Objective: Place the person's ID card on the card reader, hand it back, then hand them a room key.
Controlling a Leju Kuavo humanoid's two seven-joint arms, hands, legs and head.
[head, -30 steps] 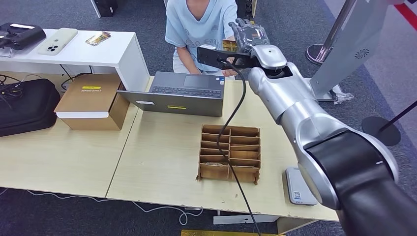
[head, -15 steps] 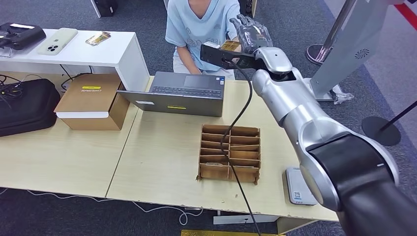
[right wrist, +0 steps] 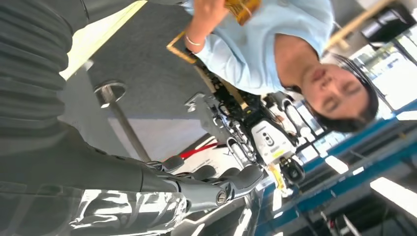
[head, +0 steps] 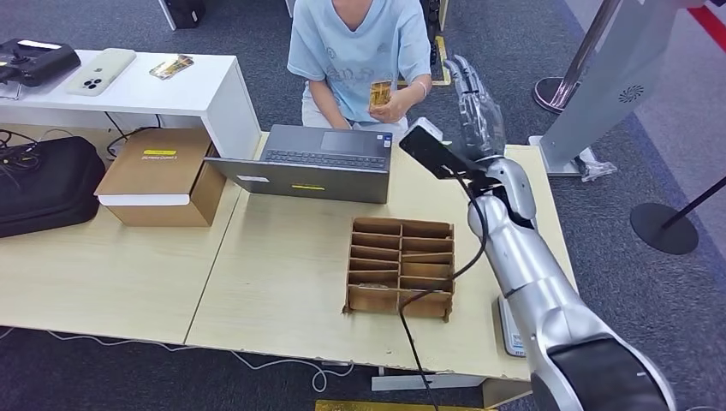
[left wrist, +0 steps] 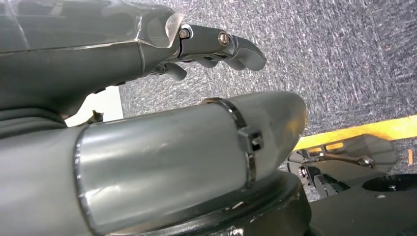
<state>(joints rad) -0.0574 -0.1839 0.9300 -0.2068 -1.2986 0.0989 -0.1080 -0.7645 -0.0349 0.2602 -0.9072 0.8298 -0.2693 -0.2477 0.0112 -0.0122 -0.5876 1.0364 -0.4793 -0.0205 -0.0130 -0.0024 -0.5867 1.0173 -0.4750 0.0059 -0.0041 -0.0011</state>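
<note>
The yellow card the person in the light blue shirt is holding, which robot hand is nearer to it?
Right. The right hand is raised beside the yellow card, apart from it, fingers extended. The left hand hangs low over the carpet, away from it.

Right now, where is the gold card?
In the head view the gold card is in the person's hand, held at their chest behind the open laptop, to the left of the robot's raised right hand.
</note>
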